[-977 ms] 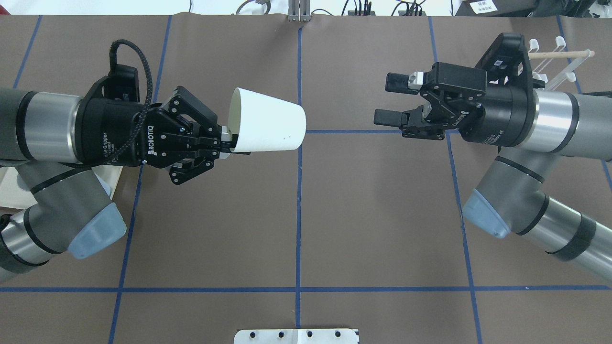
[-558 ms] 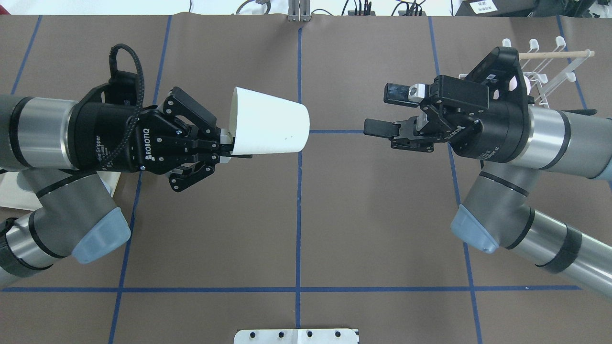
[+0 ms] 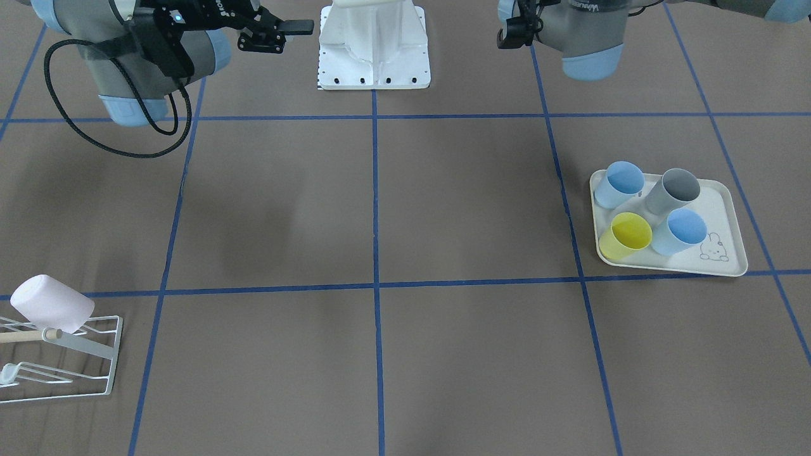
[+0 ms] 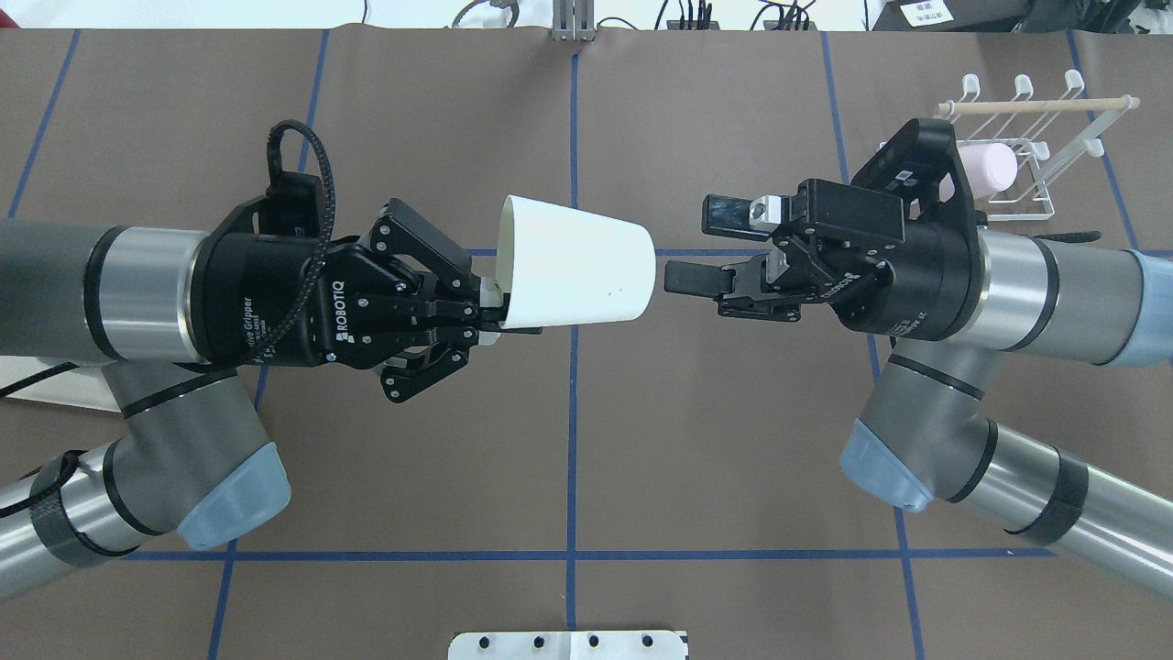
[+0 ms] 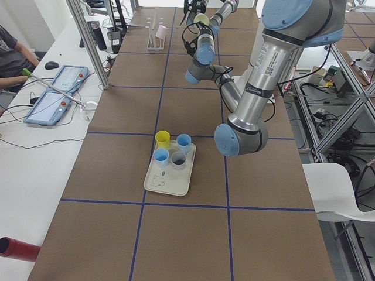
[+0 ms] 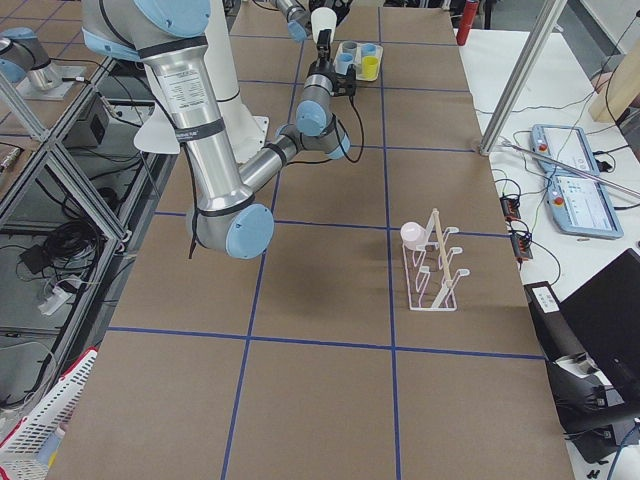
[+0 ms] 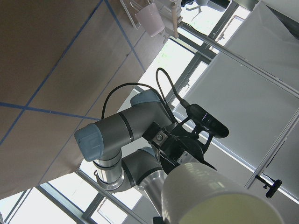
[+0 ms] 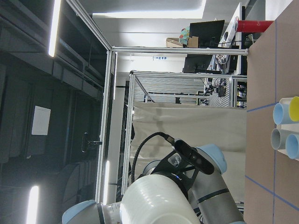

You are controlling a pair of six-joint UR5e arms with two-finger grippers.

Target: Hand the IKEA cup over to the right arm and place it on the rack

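Observation:
The white IKEA cup (image 4: pixel 577 266) lies on its side in the air above the table's middle, base pointing right. My left gripper (image 4: pixel 495 316) is shut on its rim, one finger inside the mouth. My right gripper (image 4: pixel 701 246) faces it, open, with its lower fingertip just off the cup's base and the upper finger apart from it. The cup's base (image 8: pixel 159 200) fills the bottom of the right wrist view. The rack (image 4: pixel 1026 137), white wire with a wooden rod, stands at the far right behind the right arm (image 4: pixel 1054 275) and carries a pink cup (image 4: pixel 988 165).
A cream rabbit-print tray (image 3: pixel 728 209) on my left side holds several cups in blue, grey and yellow. A white mounting plate (image 4: pixel 568 644) sits at the table's near edge. Blue tape lines cross the brown table. A person sits at a side desk (image 5: pixel 53 93).
Both arms moved toward the centre. The cup travelled right and slightly down; the open right gripper came left to just off its base, uncovering the rack and pink cup.

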